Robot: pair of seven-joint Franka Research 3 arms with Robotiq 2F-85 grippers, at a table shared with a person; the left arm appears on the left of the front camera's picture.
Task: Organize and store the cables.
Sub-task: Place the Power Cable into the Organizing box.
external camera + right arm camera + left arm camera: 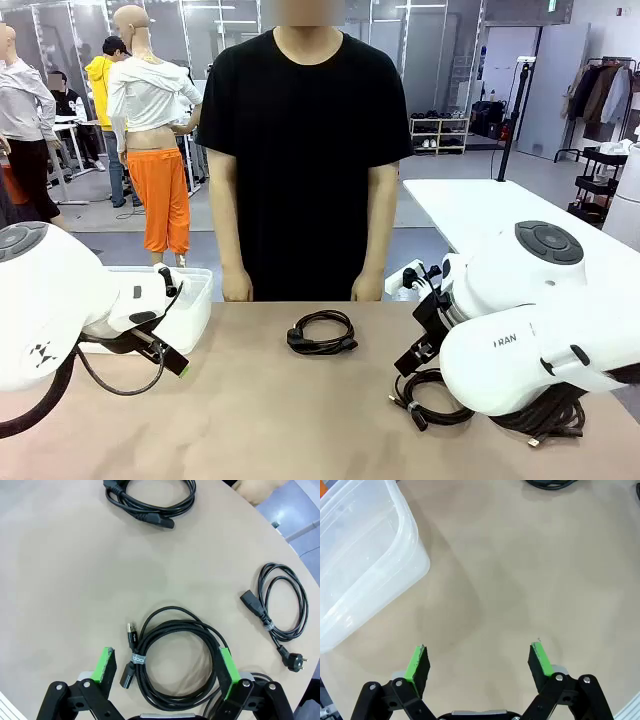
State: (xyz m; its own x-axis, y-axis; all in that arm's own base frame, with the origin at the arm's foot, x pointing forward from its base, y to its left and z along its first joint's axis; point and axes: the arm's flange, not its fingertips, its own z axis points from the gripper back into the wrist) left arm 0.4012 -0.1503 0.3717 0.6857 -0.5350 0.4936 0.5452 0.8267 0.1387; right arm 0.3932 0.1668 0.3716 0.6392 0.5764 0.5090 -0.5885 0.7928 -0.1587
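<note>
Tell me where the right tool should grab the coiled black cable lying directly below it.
Take the coiled black cable at the bound stretch beside its tie, where all strands run together. It lies flat on the table, so the open right tool should probably come straight down, fingers straddling that bundle crosswise, clear of the plug ends.

Splayed pincer [166, 655] over coiled cable [136, 659]

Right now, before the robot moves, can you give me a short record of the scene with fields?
Left hand: open, over bare beige table, beside clear plastic bin
Right hand: open, over coiled black cable bound with a tie
Other cables: thick black coil mid-table; thin black coil with plugs
Cables in bin: none visible
</note>
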